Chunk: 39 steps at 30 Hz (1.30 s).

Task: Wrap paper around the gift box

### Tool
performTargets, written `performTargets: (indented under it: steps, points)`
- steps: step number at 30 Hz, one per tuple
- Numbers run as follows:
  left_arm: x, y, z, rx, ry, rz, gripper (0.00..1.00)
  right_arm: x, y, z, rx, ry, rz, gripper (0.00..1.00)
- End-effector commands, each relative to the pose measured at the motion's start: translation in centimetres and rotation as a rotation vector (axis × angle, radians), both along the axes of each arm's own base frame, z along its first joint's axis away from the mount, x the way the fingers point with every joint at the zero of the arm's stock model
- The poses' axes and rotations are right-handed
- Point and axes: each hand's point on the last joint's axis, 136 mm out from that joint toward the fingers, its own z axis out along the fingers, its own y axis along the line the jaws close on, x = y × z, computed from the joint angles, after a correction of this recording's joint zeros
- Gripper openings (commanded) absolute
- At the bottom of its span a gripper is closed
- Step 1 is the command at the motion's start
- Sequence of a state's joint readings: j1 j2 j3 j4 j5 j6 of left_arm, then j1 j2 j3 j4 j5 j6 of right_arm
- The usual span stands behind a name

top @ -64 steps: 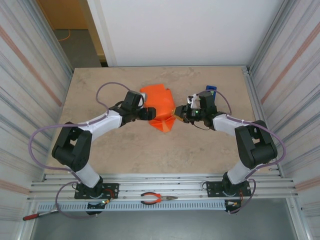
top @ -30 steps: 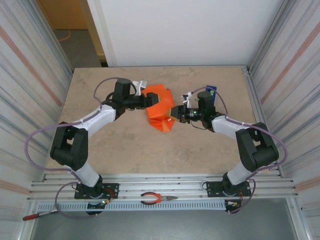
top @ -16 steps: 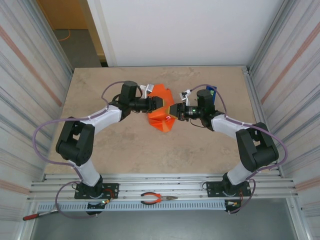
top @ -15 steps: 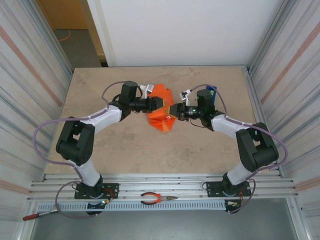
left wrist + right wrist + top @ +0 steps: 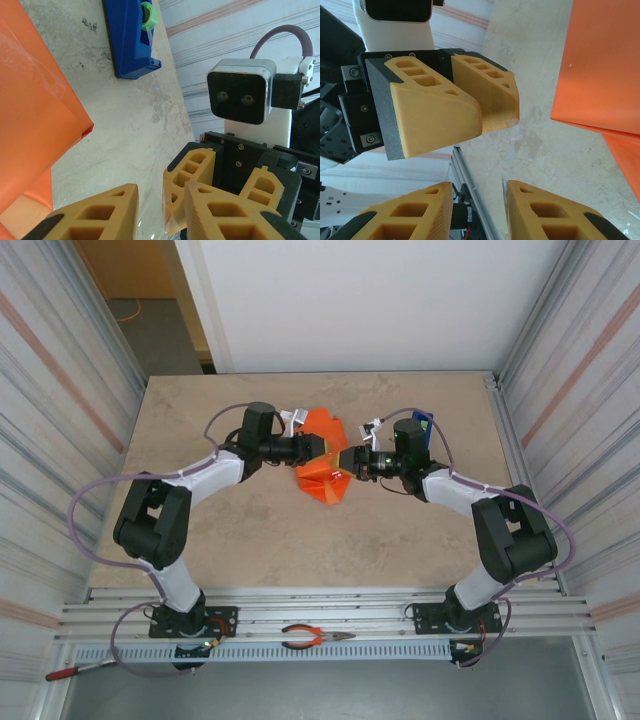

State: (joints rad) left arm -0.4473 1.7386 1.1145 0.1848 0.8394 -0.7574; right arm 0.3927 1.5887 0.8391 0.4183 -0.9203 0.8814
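Bright orange paper (image 5: 322, 455) lies creased and folded into a compact bundle around the box, past the middle of the beige counter (image 5: 250, 530). A pointed flap spreads flat on the near side. The box itself is hidden under the paper.

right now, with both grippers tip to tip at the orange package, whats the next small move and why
Probably close the left gripper on the clear tape between the fingertips: the paper's fold end gapes open close by, and the right gripper sits tip to tip opposite.
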Motion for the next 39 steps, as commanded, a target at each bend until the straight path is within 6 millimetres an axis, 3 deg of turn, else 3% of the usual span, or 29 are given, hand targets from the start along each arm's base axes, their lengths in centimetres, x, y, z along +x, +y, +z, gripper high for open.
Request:
performTargets:
  steps: [1,8,18,24,39]
  points:
    - [-0.6,-0.3,-0.3,-0.013,0.004,-0.028,0.30,0.4,0.1,1.2,0.018,-0.038,0.005,0.33]
    - [-0.7,-0.2,-0.9,-0.002,0.010,-0.021,0.30,0.4,0.0,1.2,0.018,-0.034,0.002,0.33]
    - [-0.5,-0.3,-1.0,-0.002,0.008,-0.019,0.15,0.5,-0.1,1.0,0.014,-0.027,-0.004,0.33]
    - [-0.5,-0.2,-0.8,-0.004,0.001,-0.014,0.00,0.5,-0.1,1.0,0.014,-0.028,-0.004,0.33]
    - [-0.6,0.3,2.0,-0.041,-0.093,0.020,0.00,1.6,-1.6,-0.1,-0.001,0.012,-0.079,0.52]
